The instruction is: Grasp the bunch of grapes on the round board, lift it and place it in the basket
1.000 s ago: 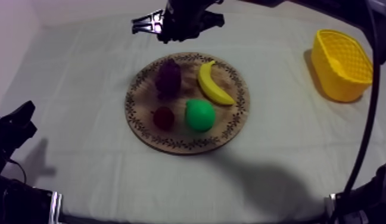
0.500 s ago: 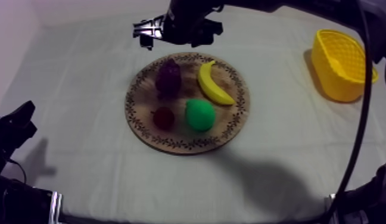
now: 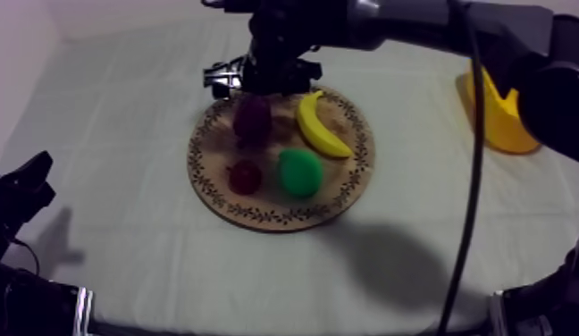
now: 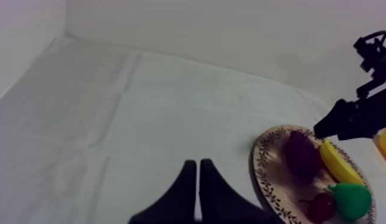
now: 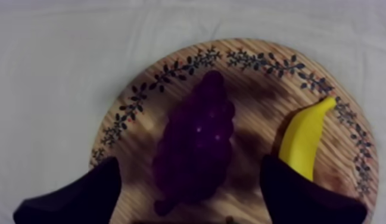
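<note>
The dark purple bunch of grapes (image 3: 253, 116) (image 5: 195, 143) (image 4: 301, 156) lies on the far left part of the round wooden board (image 3: 213, 192) (image 5: 261, 77) (image 4: 264, 173). My right gripper (image 3: 262, 82) (image 5: 189, 170) hangs over the board's far rim just above the grapes. It is open, with one black finger (image 5: 82, 193) on each side of the bunch and not touching it. The yellow basket (image 3: 494, 116) stands at the far right, partly hidden behind my right arm. My left gripper (image 3: 25, 183) (image 4: 197, 173) rests low at the left, shut on nothing.
Also on the board are a banana (image 3: 318, 125) (image 5: 305, 140) right of the grapes, a green pear (image 3: 299, 172) and a small red fruit (image 3: 245, 176) nearer the front. Bare cloth surrounds the board.
My right gripper has come down from beyond the board's far rim to just over the grapes, and its fingers have spread. The arm now covers part of the basket.
</note>
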You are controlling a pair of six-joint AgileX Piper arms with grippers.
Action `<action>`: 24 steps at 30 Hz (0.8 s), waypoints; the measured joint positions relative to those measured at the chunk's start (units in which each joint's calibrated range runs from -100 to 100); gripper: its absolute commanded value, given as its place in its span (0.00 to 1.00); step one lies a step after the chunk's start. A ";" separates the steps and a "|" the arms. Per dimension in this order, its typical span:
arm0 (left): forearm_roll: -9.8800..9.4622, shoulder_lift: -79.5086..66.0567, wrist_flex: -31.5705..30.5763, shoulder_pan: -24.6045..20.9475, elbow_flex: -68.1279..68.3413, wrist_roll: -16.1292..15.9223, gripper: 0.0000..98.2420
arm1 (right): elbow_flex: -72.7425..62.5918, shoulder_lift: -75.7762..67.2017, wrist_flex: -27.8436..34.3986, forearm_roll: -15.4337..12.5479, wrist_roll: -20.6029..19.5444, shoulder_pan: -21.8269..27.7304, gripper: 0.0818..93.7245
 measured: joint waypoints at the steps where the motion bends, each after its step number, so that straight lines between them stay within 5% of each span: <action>1: 0.00 0.00 0.00 0.00 0.00 0.00 0.00 | -0.27 1.01 -0.79 -0.23 -0.03 0.08 0.71; 14: 0.00 0.00 0.00 0.00 0.00 0.00 0.00 | -5.24 10.72 -4.64 -0.60 0.24 -0.06 0.67; 24: 0.00 0.00 0.00 0.00 0.00 0.00 0.00 | -7.12 12.78 -4.86 0.91 1.60 0.65 0.45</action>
